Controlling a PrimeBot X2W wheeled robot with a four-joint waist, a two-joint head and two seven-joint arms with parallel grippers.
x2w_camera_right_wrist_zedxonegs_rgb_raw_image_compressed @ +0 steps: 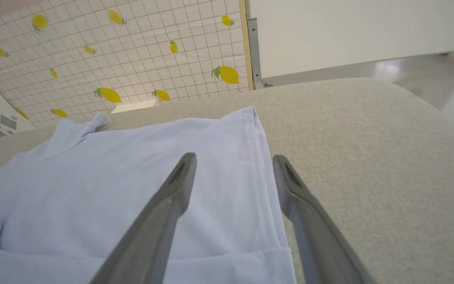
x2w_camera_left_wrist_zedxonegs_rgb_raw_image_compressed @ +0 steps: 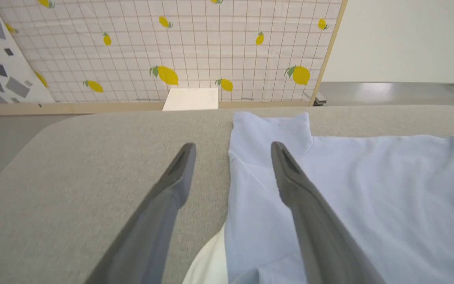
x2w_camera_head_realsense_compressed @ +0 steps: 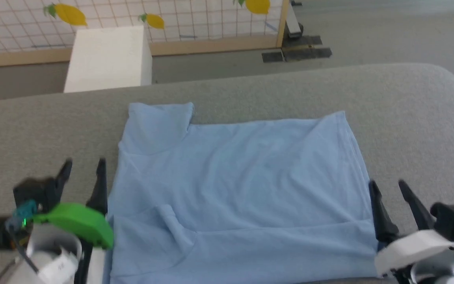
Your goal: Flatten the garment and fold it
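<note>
The garment [x2w_camera_head_realsense_compressed: 239, 185], a light blue T-shirt, lies spread on the grey padded table [x2w_camera_head_realsense_compressed: 408, 118], with one sleeve pointing to the far left and a folded-over strip along its near edge. My left gripper [x2w_camera_head_realsense_compressed: 84, 167] stands open beside the shirt's left edge, nothing between its fingers. In the left wrist view the left gripper [x2w_camera_left_wrist_zedxonegs_rgb_raw_image_compressed: 233, 148] straddles the edge of the garment [x2w_camera_left_wrist_zedxonegs_rgb_raw_image_compressed: 369, 189] from above. My right gripper [x2w_camera_head_realsense_compressed: 386, 187] stands open at the shirt's right hem. In the right wrist view the right gripper [x2w_camera_right_wrist_zedxonegs_rgb_raw_image_compressed: 233, 159] hovers over the hem of the garment [x2w_camera_right_wrist_zedxonegs_rgb_raw_image_compressed: 112, 177], apart from it.
A white box [x2w_camera_head_realsense_compressed: 108, 59] stands on the floor beyond the table's far edge, before a lemon-patterned grid wall [x2w_camera_head_realsense_compressed: 211, 19]. A dark floor base [x2w_camera_head_realsense_compressed: 298, 51] lies at the back right. Bare grey table surface lies to both sides of the shirt.
</note>
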